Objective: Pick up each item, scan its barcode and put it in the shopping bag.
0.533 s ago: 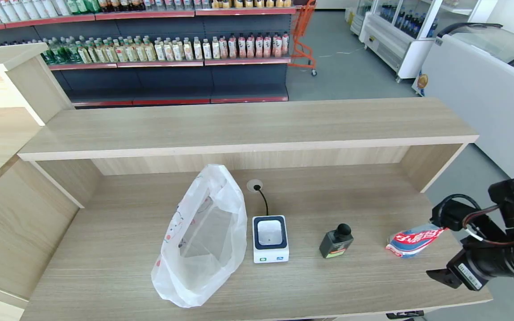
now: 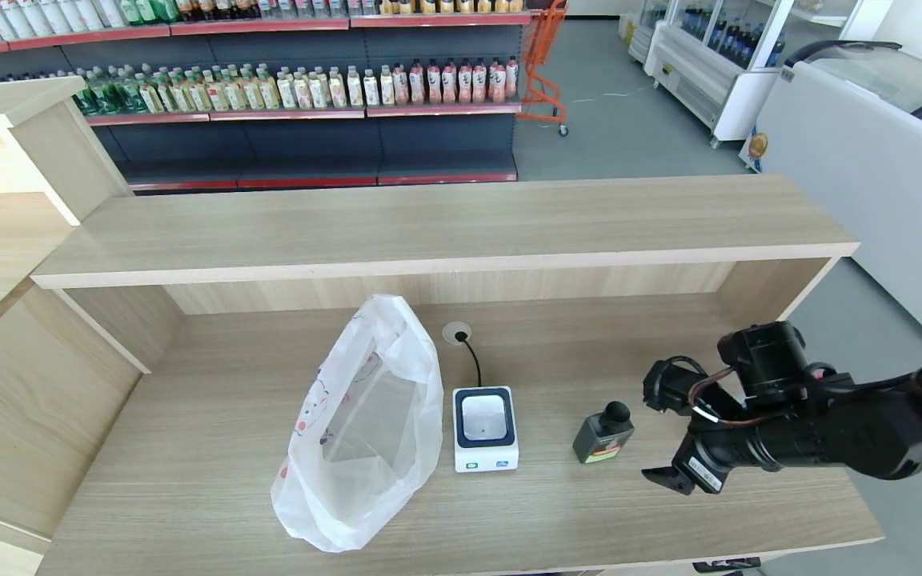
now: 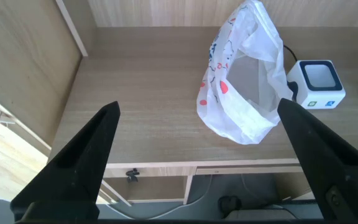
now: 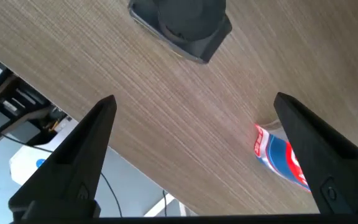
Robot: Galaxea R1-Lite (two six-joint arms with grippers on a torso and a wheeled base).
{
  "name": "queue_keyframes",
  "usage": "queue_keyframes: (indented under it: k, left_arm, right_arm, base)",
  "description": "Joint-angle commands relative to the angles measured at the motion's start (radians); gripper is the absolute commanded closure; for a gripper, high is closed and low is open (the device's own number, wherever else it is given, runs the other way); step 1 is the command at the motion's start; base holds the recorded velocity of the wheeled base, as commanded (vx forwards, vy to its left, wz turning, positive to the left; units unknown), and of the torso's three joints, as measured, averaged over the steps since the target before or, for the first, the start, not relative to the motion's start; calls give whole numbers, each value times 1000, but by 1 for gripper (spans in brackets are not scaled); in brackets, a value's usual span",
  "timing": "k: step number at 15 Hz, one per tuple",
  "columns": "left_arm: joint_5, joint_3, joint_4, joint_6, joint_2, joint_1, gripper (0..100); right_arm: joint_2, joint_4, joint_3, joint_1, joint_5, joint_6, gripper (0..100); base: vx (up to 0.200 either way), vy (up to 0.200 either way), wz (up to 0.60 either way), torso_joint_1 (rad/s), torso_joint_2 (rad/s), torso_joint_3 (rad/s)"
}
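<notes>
Right claw (image 2: 658, 432) swung in over the surface (image 2: 189, 480), spread open; dark bottle (image 2: 603, 434) just beyond its tips; red-blue packet (image 4: 278, 155) underneath.

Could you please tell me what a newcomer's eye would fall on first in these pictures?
The white shopping bag sits open on the wooden counter, with the barcode scanner right beside it. Further to the robot's right, the right gripper hangs open above the counter between a dark bottle and a red-and-blue packet.
</notes>
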Motion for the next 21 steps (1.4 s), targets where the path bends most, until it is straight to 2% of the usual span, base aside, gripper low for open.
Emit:
queue_keyframes:
  k: [1, 7, 10, 12, 18, 19, 21]
  left_arm:
    - [0, 0, 0, 0, 0, 0, 0]
    - [0, 0, 0, 0, 0, 0, 0]
    - [0, 0, 0, 0, 0, 0, 0]
    - [0, 0, 0, 0, 0, 0, 0]
    - [0, 0, 0, 0, 0, 0, 0]
    - [0, 0, 0, 0, 0, 0, 0]
    - [0, 0, 0, 0, 0, 0, 0]
  right_arm:
    - [90, -3, -74, 40, -2, -6, 0]
    - [219, -36, -167, 69, 4, -63, 0]
    - [269, -36, -247, 83, 73, -63, 0]
    - [286, -36, -276, 97, 75, -63, 0]
    - [297, -36, -273, 115, 70, -63, 0]
    - [297, -36, -275, 121, 72, -63, 100]
    - [295, -36, -279, 129, 70, -63, 100]
  base:
    - [0, 0, 0, 0, 0, 0]
    - [0, 0, 0, 0, 0, 0]
    - [0, 0, 0, 0, 0, 0]
    - [0, 0, 0, 0, 0, 0]
    - [0, 0, 0, 0, 0, 0]
    - [0, 0, 0, 0, 0, 0]
    - [0, 0, 0, 0, 0, 0]
